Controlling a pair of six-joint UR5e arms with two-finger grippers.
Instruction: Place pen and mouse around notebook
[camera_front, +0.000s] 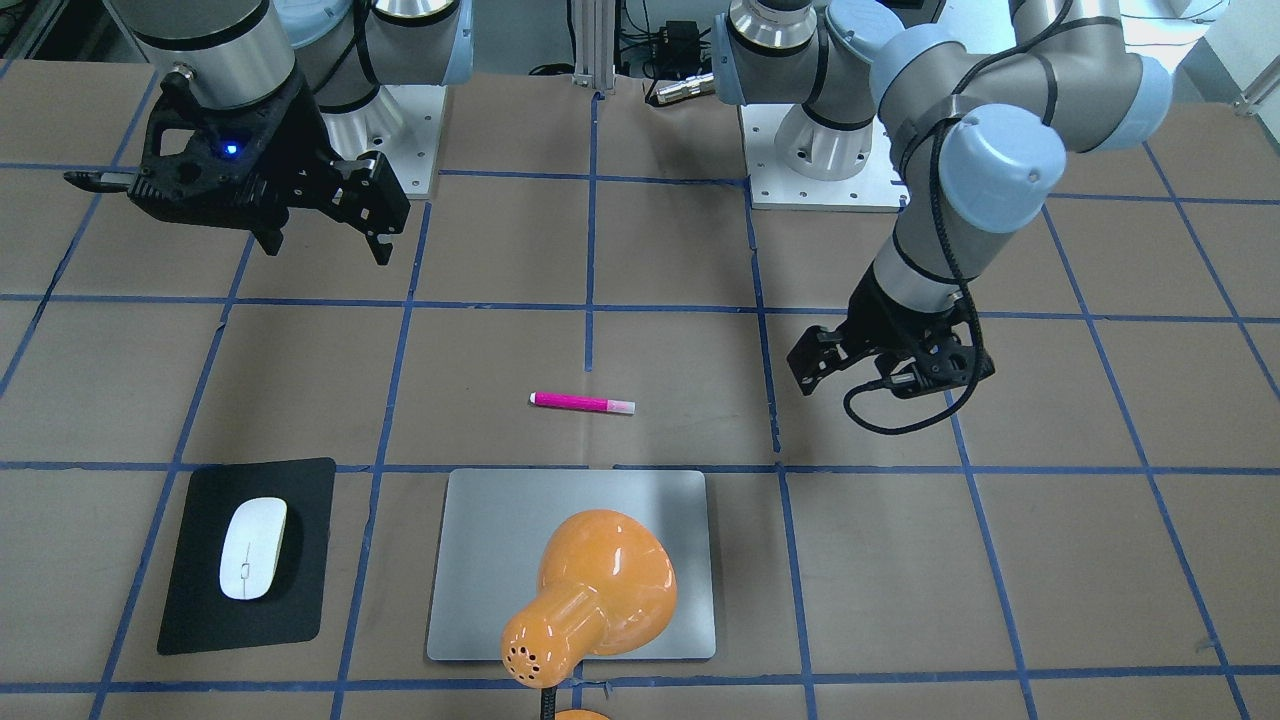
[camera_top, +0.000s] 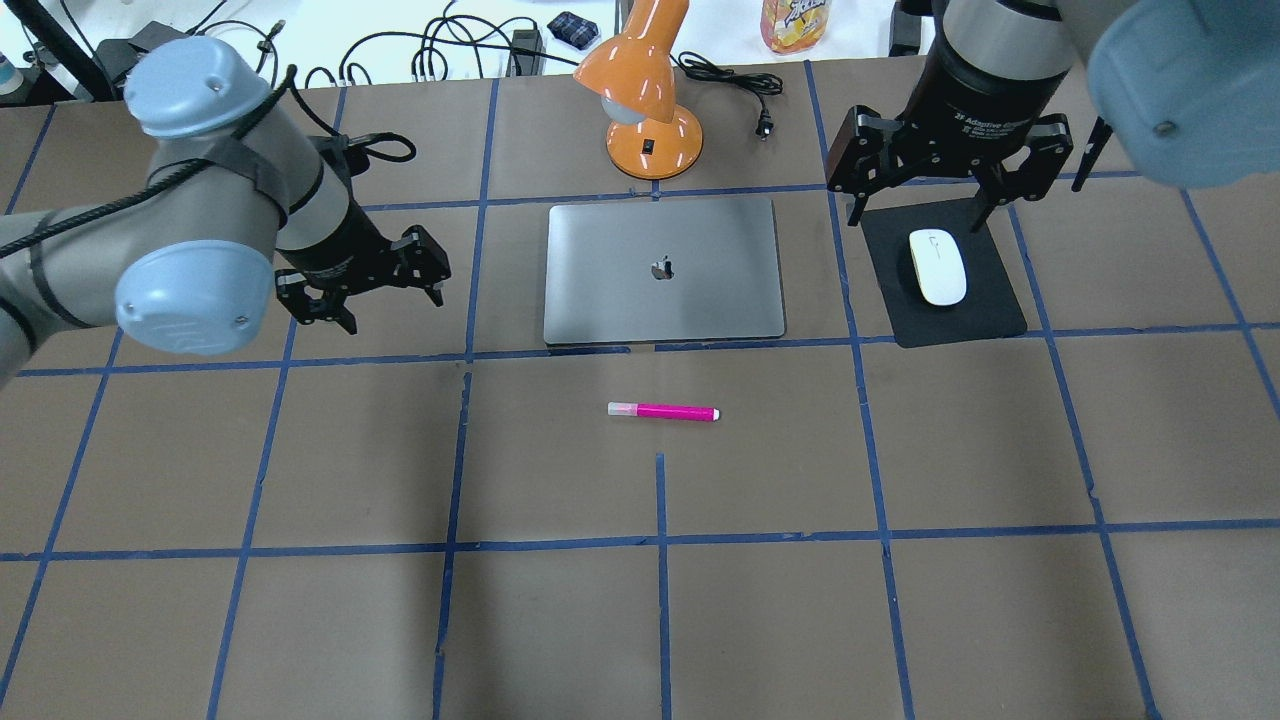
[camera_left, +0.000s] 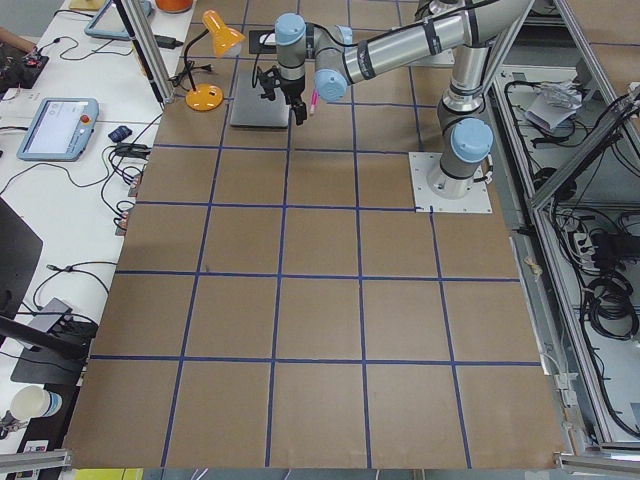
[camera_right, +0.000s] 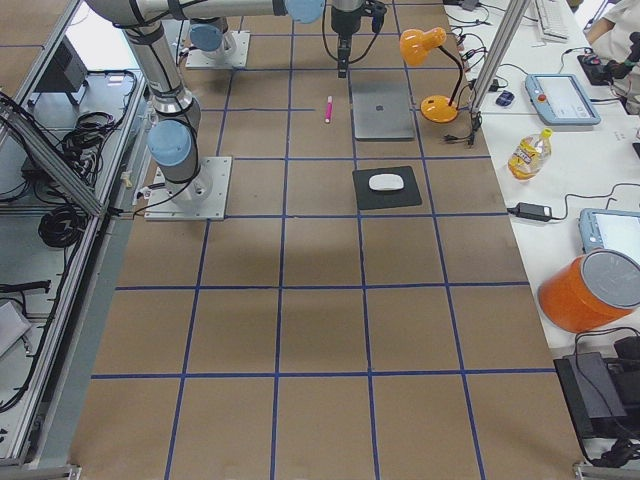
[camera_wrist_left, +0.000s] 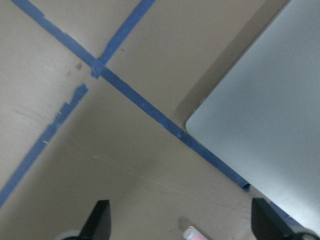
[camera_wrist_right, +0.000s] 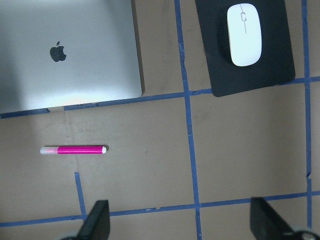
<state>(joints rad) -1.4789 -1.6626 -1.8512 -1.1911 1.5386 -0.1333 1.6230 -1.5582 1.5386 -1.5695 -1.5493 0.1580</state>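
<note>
The silver-grey notebook (camera_top: 620, 290) lies closed and flat at the table's far middle. The magenta pen (camera_top: 663, 411) lies on the brown table just in front of it, pale end toward my left. To the notebook's right the white mouse (camera_top: 937, 266) rests on a black pad. My left gripper (camera_top: 392, 305) hovers open and empty left of the notebook, and its wrist view shows the notebook's corner (camera_wrist_left: 270, 115) and the pen's pale tip (camera_wrist_left: 192, 234). High over the table in front of the pad, my right gripper (camera_top: 925, 210) is open with nothing in it.
The black mouse pad (camera_top: 985, 300) lies under the mouse. An orange desk lamp (camera_top: 645, 100) stands just behind the notebook, its cord trailing right. In the front-facing view the lamp head (camera_front: 600, 590) hides part of the notebook. Blue tape lines grid the table.
</note>
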